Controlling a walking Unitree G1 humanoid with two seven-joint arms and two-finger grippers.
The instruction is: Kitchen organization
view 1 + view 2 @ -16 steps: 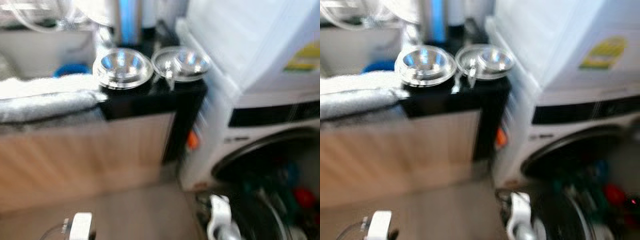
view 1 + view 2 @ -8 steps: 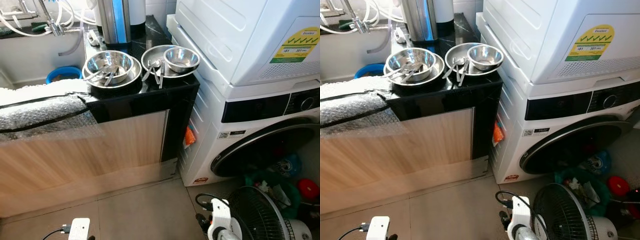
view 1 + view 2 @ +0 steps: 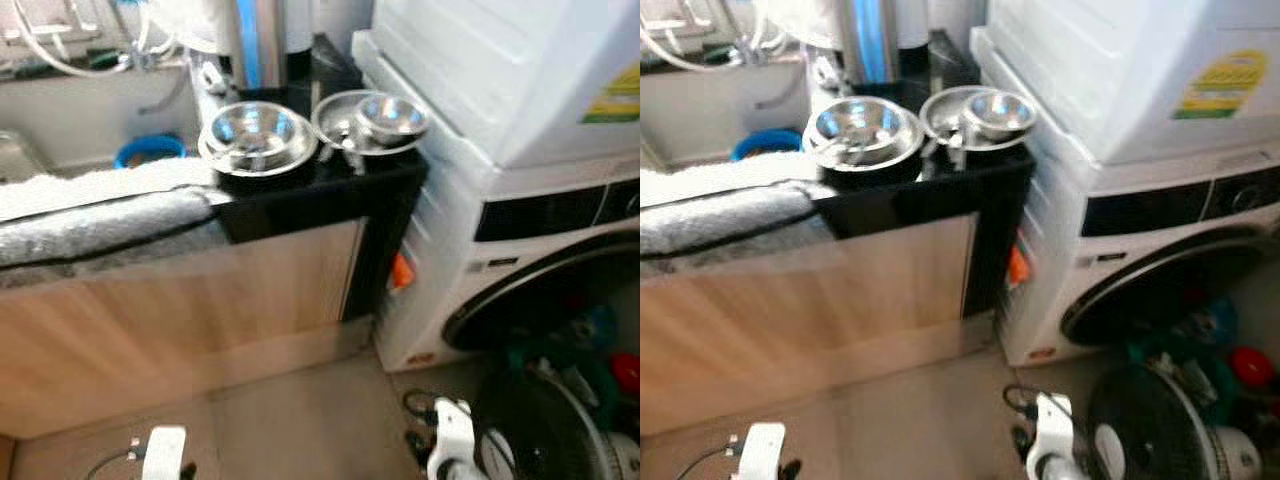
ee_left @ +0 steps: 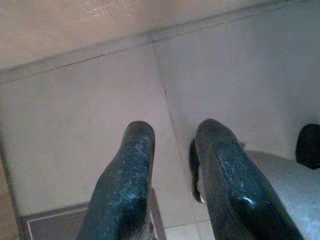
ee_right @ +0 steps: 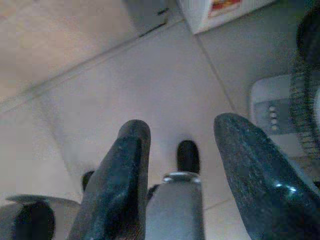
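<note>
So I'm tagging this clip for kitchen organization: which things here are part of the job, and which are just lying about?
Part of the job:
- left steel bowl on the black counter, utensils in it
- steel plate carrying the small bowl

Lying about:
- washing machine
- floor fan
- blue bowl
- bubble wrap

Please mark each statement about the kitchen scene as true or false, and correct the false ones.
1. Two steel bowls stand on the black counter. True.
2. The washing machine is to the left of the counter. False: it is to the right.
3. The left claw holds a spoon. False: it is open and empty above the floor.
4. A fan stands on the floor before the washing machine. True.
5. The right claw is open. True.
</note>
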